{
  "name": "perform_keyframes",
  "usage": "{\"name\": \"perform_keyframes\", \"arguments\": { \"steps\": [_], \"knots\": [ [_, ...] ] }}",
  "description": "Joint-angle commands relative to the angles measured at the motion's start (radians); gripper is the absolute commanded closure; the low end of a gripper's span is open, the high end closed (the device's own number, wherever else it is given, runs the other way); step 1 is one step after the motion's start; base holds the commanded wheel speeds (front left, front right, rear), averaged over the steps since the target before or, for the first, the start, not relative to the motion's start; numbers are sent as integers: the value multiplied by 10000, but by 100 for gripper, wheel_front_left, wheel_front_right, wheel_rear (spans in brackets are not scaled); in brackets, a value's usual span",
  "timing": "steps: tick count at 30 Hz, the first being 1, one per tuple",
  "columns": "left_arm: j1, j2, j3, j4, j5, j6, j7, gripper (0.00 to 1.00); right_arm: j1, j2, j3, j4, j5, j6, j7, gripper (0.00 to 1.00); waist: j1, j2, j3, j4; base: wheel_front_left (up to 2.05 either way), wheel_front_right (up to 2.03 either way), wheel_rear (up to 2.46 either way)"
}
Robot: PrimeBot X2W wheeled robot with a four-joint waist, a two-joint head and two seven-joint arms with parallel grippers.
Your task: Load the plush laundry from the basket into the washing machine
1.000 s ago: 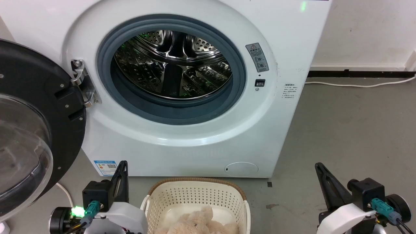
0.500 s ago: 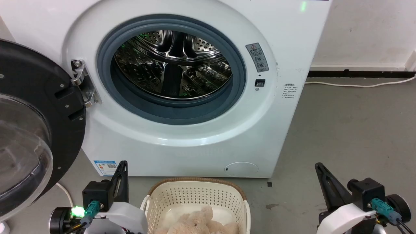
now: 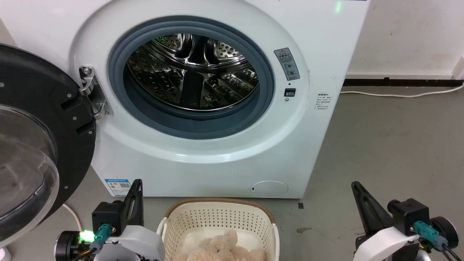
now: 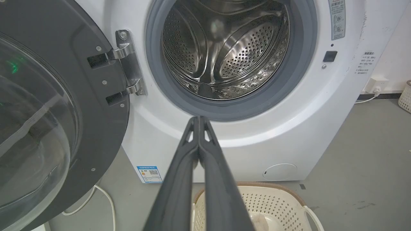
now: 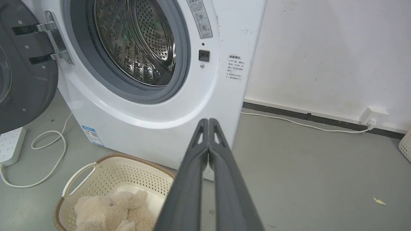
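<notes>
nothing loaded yet. the plush toy (image 5: 109,208) lies in the basket (image 3: 217,200) on the floor, just in front of the washer (image 3: 217,166). the washer door (image 3: 36,145) is swung wide open to the left & the drum (image 3: 192,72) looks empty. so the door part is done. left to do: grab toy, lift, push it thru the opening, let go. left gripper (image 4: 199,118) has its jaws pressed together, holding nothing. right gripper (image 5: 208,120) same, jaws pressed together, empty. they sit one each side of the basket, fingers pointing far toward the washer. toy is between the two, nearer than the fingertips, touching neither.
</notes>
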Motion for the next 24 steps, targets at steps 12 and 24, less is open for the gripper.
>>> {"name": "perform_keyframes", "arguments": {
  "steps": [12, 24],
  "knots": [
    [34, 0, -77, 27, -175, -25, -120, 0, 84, 0, 18, 36, 209, 1, -130, 0, 0, 0, 9, -2, 0, 0, 0],
    [-132, 29, -279, 319, -653, -94, -140, 0, 106, -1, 1, 59, 676, 0, -423, 0, 0, 0, 274, -87, 0, 0, 0]
  ]
}}
